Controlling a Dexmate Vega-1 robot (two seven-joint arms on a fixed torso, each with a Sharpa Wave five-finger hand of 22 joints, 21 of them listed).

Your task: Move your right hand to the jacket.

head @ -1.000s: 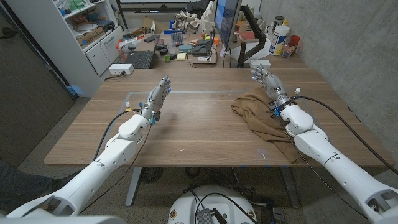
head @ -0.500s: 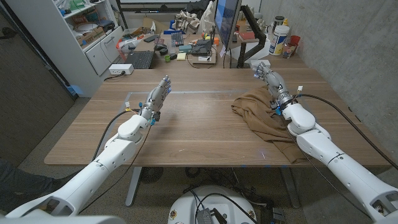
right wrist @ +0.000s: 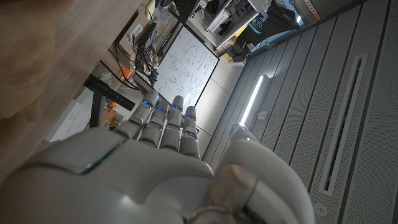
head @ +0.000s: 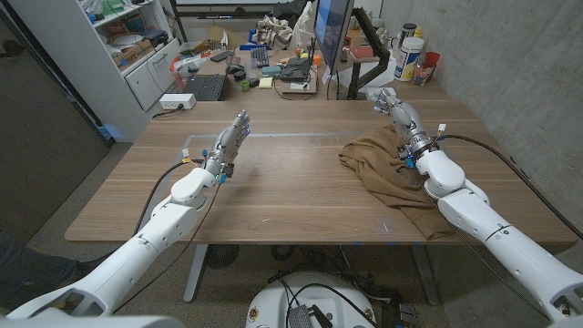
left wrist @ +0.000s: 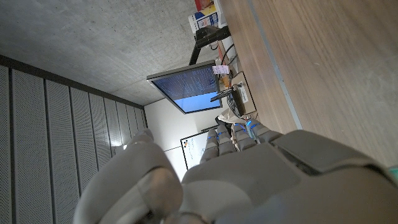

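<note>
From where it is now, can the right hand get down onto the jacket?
Probably yes: the right hand is open beyond the brown jacket's far edge, and nothing stands between them on the table.

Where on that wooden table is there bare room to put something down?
The widest bare stretch lies between the left hand and the brown jacket, running to the table's near edge. The far strip before the monitor is also bare. The right side is crowded: the jacket sprawls there, with the right hand over it.
</note>
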